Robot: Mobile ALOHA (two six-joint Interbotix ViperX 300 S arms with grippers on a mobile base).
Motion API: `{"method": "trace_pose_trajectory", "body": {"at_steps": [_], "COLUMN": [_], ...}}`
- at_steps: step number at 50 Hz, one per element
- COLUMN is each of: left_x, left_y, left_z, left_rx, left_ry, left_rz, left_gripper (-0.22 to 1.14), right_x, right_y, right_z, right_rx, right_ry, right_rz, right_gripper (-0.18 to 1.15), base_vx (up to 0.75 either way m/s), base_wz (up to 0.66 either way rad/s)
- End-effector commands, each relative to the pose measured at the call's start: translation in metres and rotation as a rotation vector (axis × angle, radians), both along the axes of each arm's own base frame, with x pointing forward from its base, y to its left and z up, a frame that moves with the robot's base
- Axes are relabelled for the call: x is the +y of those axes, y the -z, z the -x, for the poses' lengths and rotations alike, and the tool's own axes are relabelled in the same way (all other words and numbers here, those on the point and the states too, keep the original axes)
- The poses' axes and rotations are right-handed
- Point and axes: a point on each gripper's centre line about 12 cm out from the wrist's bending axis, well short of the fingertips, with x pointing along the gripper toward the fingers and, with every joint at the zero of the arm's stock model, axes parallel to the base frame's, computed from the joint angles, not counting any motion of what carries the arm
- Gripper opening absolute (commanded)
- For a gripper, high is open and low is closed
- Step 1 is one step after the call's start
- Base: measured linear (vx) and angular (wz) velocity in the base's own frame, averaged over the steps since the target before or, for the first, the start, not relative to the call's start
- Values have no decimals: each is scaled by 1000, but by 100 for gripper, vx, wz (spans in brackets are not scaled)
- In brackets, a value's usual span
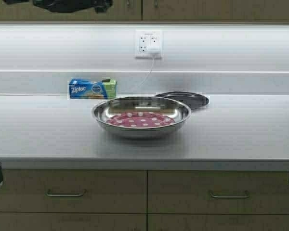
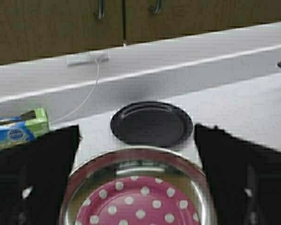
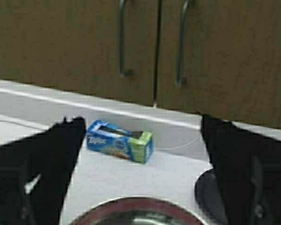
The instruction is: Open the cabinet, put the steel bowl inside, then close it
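The steel bowl (image 1: 140,115), shiny with a red, white-dotted plate inside, sits on the grey counter (image 1: 241,134) in the middle. The cabinet (image 1: 192,9) hangs above the backsplash with both doors shut; its bar handles (image 3: 122,37) show in the right wrist view. My left gripper (image 2: 136,131) is open, held back from the bowl (image 2: 138,187) with nothing between its fingers. My right gripper (image 3: 140,124) is open too, high above the bowl's rim (image 3: 136,213). In the high view my left gripper shows at the top edge, left of centre; the right one is out of view.
A flat dark round plate (image 1: 185,99) lies just behind the bowl on the right. A blue Ziploc box (image 1: 92,89) stands at the back left. A wall outlet (image 1: 148,44) has a white cord hanging down. Under-counter drawers (image 1: 67,190) run below the counter's front edge.
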Motion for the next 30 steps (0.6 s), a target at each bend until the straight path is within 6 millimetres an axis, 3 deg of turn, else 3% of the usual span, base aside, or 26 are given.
{"method": "trace_pose_trajectory", "body": {"at_steps": [1, 17, 30], "left_x": [-28, -63, -76], "left_y": [-10, -24, -34], "left_z": [-41, -108, -142], "left_rx": [-108, -199, -274], "left_ry": [-97, -172, -204], "left_rz": [81, 175, 235], "left_gripper": [102, 102, 102], "right_x": [15, 44, 62], "right_y": [-21, -30, -31], "right_z": [-32, -88, -120], "right_rx": [-51, -75, -107], "right_ry": [96, 163, 172], "right_rz": [-33, -90, -112], "right_gripper": [104, 104, 104], "base_vx": [3, 3, 3], "base_wz": [3, 1, 0]}}
